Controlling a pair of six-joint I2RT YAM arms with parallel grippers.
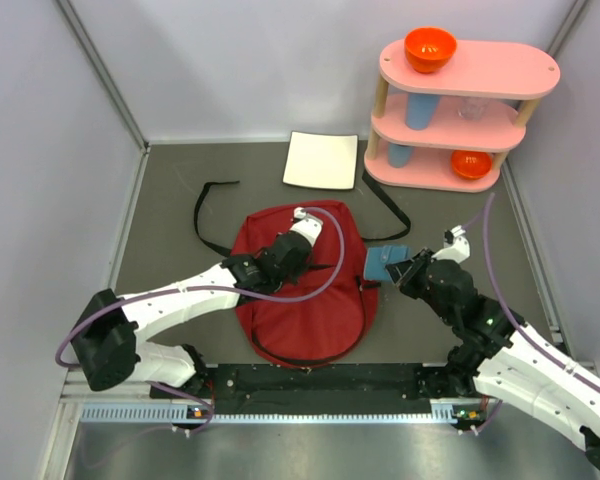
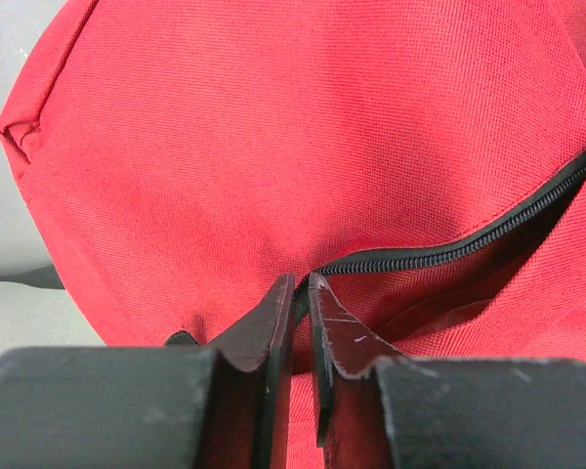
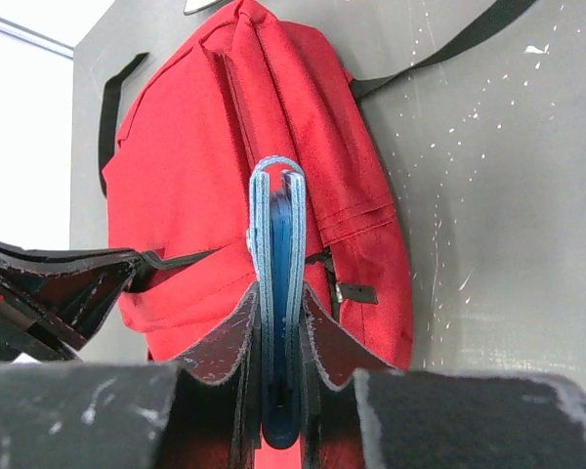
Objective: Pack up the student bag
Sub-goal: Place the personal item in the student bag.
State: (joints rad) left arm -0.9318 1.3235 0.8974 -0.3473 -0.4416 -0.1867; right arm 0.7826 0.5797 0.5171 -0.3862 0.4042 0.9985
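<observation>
**Two tools working at one red bag**

Grey worktop [image 1: 165, 230] carried everything. Student bag [image 1: 310, 310] lay flat mid-worktop, just beyond the arm bases, dark red, black straps [image 1: 215, 215] trailing off toward the back. Pink shelf [image 1: 500, 70] stood at the back right corner, three tiers. White square plate [image 1: 321, 160] lay behind the bag, apart from it.

Left tool [image 2: 301, 285] was on top of the bag, jaws narrow, pinching the bag's fabric right where the black zipper [image 2: 449, 249] ran in between them. Zipper looked partly open, with a dark gap under it.

Right tool [image 3: 276, 293] hung at the bag's right edge, jaws closed on a blue flat item [image 1: 385, 262] held edge-up, thin.

Orange bowl [image 1: 430, 48] sat on the top tier, second orange bowl [image 1: 471, 163] on the bottom tier. Blue cups [image 1: 420, 108] stood on the lower tiers.
</observation>
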